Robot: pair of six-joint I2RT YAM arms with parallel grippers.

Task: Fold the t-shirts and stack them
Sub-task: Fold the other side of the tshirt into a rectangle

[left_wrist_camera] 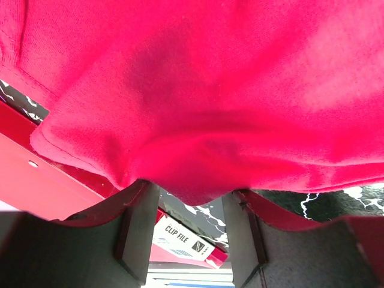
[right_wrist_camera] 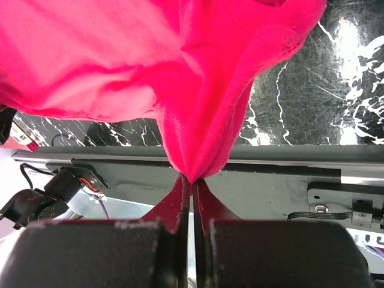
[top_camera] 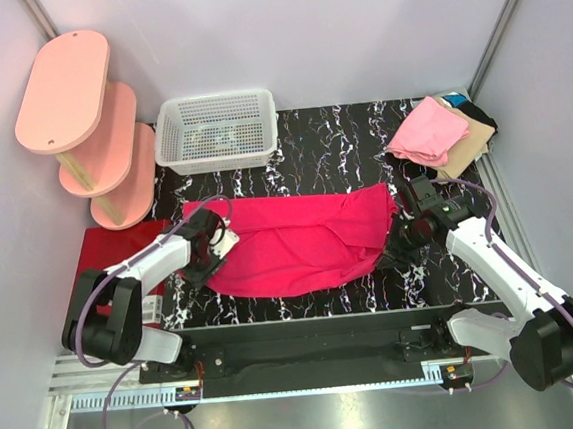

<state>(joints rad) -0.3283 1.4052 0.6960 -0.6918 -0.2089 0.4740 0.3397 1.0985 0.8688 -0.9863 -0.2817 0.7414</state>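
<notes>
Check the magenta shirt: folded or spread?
Spread, not neatly folded: the magenta shirt lies wide and creased across the table, its right end pinched in the right gripper.

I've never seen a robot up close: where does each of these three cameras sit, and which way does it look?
Top external: fixed above and behind, looking down on the table, magenta t-shirt and basket; left arm and right arm show.
Left wrist: on the left arm, facing past its open left gripper at the shirt close ahead.
Right wrist: on the right arm, facing its right gripper, shut on the shirt.
Shared: all three see the magenta t-shirt.
</notes>
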